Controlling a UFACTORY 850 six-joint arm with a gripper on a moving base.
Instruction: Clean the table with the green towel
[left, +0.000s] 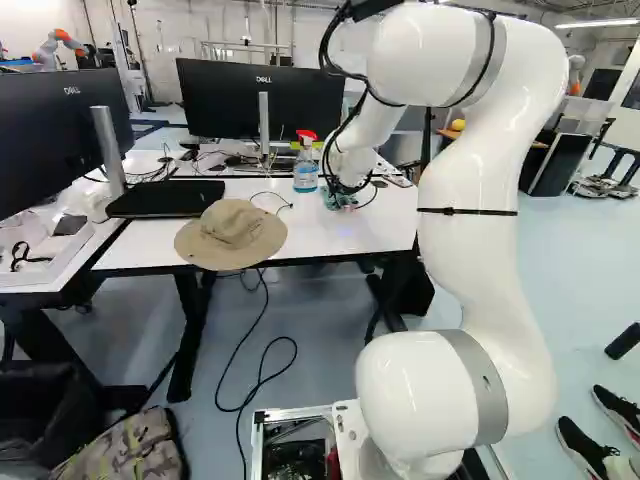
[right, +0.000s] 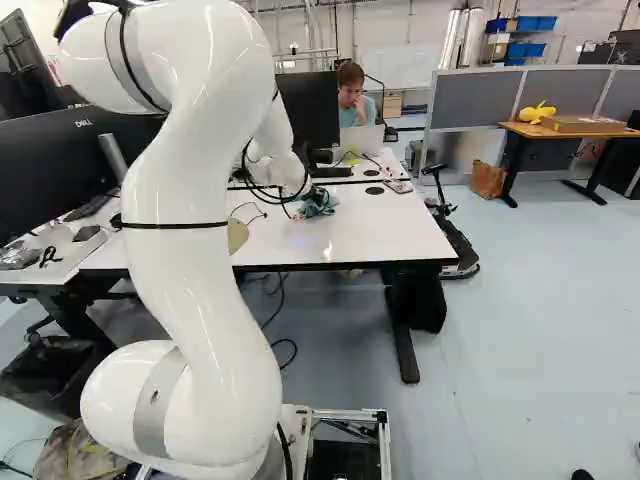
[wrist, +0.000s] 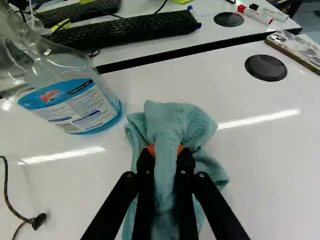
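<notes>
Green towel (wrist: 175, 120): held by gripper (wrist: 166, 150), pinched at a fold from both sides, approx. narrow. Bunched just ahead of & under the pincer, fold's long axis in line w/ it, edges spread past both sides onto table (wrist: 250, 160). Key for wiping: directly under the pincer, so prob. press lightly & sweep to robot's right, away from spray bottle (wrist: 75, 105) (half in the way, could tip) just beside on robot's left. Farther ahead: round black cap (wrist: 266, 67), then keyboard (wrist: 125, 32).
</notes>
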